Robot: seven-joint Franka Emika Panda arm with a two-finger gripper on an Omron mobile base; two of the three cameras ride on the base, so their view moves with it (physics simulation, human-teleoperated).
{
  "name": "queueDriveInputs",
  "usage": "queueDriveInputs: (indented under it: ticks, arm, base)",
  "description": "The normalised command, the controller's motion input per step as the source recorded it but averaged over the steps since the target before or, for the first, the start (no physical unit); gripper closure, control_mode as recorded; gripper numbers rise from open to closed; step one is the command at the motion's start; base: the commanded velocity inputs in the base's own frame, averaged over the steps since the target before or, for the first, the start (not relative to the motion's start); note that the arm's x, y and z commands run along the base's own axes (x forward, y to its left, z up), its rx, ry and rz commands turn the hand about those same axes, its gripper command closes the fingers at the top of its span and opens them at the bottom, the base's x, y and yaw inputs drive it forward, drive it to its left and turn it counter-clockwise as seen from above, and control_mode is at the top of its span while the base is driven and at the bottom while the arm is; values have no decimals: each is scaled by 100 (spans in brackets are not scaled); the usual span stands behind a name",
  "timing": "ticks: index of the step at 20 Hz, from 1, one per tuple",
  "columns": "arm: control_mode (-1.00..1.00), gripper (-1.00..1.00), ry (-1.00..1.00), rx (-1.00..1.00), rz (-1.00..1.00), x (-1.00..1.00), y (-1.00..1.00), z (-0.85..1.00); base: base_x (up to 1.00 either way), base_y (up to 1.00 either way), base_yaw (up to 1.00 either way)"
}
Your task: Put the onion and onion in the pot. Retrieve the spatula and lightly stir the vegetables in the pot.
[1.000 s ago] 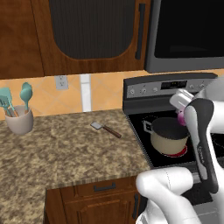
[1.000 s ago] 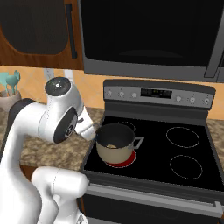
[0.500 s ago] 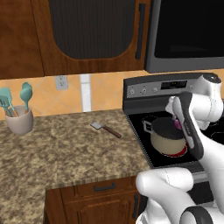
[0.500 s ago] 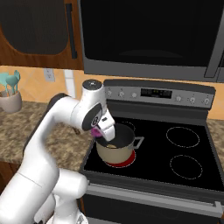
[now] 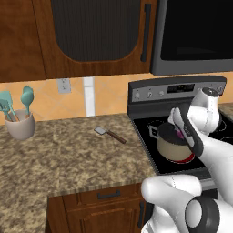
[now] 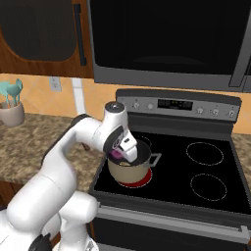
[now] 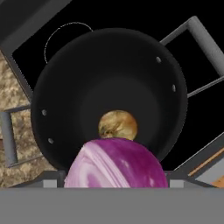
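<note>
While the arm leans over the stove in the left base view, the spatula (image 5: 109, 134) lies on the table (image 5: 68, 159), well apart from the pot (image 5: 174, 145). Right base view: fingers (image 6: 119, 154) pinching the purple onion (image 6: 116, 155) above the pot's rim. Hand view: tan onion (image 7: 117, 125) on the pot floor, purple onion above it

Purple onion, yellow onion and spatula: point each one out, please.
Purple onion (image 7: 116, 164), hand view, its striped top.
Yellow onion (image 7: 117, 125), hand view, its middle, on the pot's floor.
Spatula (image 5: 109, 133), left base view, where blade meets handle.
</note>
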Motion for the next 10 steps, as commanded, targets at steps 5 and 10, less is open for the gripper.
queueDriveInputs:
  ticks: [5, 10]
  arm:
    - [-100, 100, -8, -7, 7, 17, -4, -35]
    - [-100, -100, 0, -6, 5, 49, -2, -23]
  base:
    - [0, 0, 0]
    - [0, 0, 0]
